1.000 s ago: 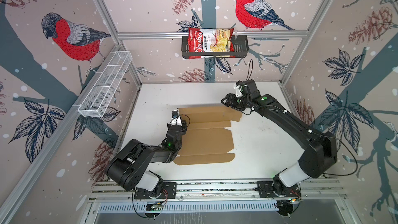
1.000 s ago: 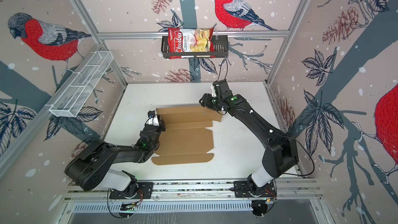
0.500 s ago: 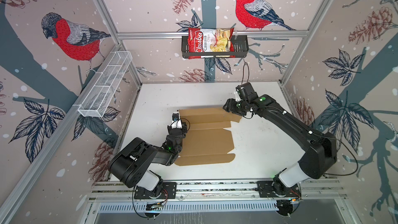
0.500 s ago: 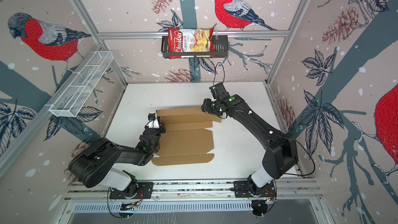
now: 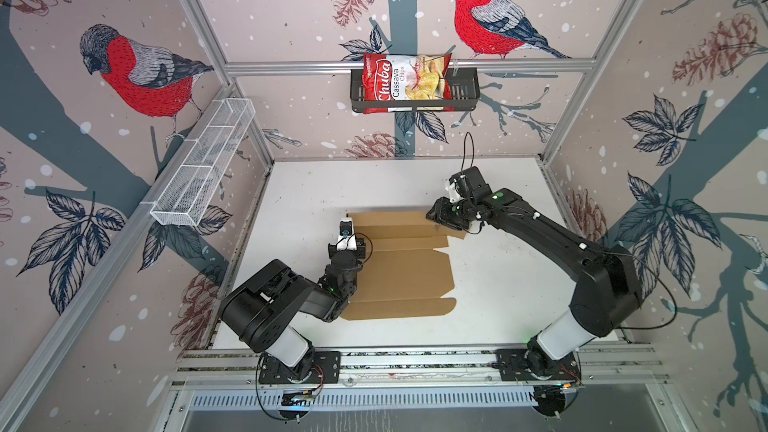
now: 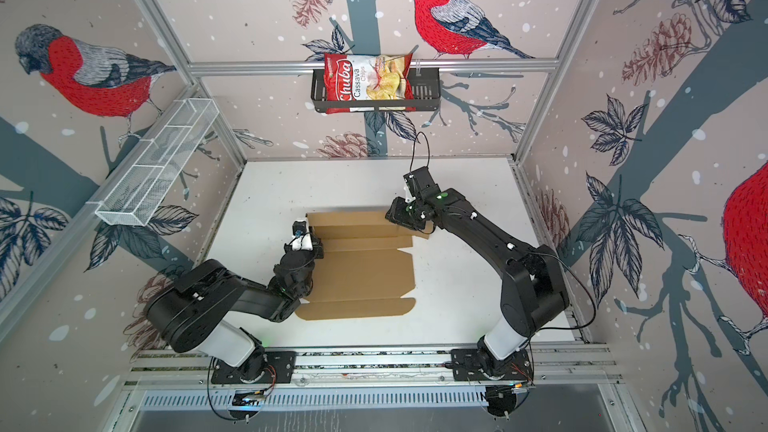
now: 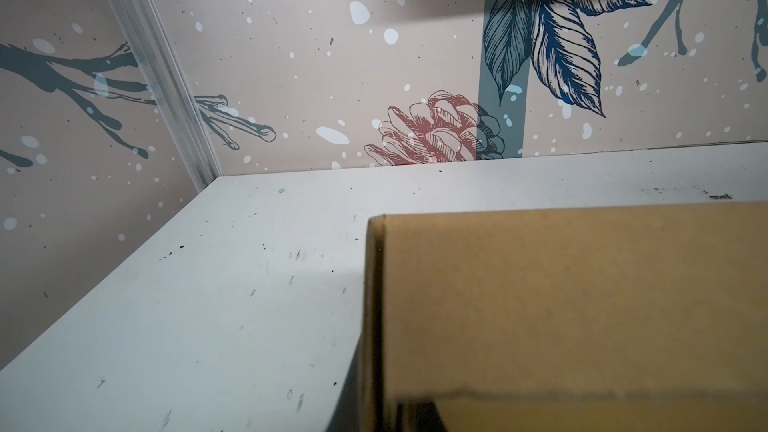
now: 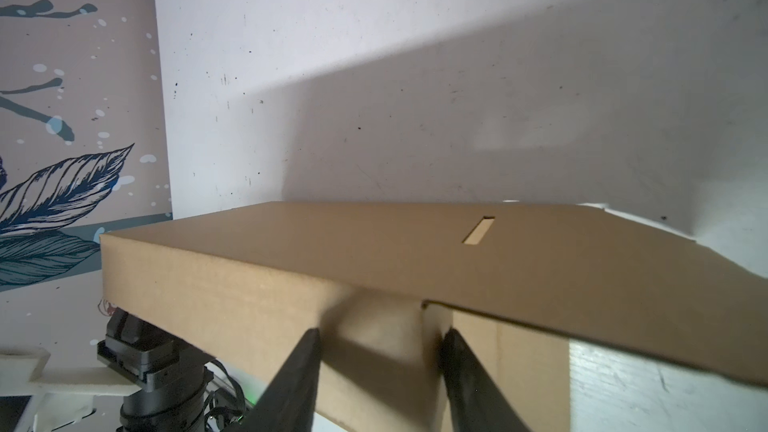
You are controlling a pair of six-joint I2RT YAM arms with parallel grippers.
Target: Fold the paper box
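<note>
The paper box (image 5: 403, 272) (image 6: 361, 272) is a brown cardboard sheet with flaps, lying mostly flat on the white table (image 5: 503, 284). My left gripper (image 5: 348, 238) (image 6: 305, 238) sits at the sheet's left edge and is shut on it. The cardboard fills the lower right of the left wrist view. My right gripper (image 5: 433, 216) (image 6: 390, 216) (image 8: 380, 334) is at the far right corner. Its fingers (image 8: 305, 355) stand apart against a raised cardboard panel (image 8: 232, 305) beside a slot (image 8: 478, 231).
A red chips bag (image 5: 405, 83) sits in a black basket on the back wall. A white wire basket (image 5: 203, 164) hangs on the left wall. Aluminium posts frame the walls around the table.
The right gripper has come down and nearer onto the sheet's far right corner, and its jaws have narrowed. The left gripper has stayed at the left edge.
</note>
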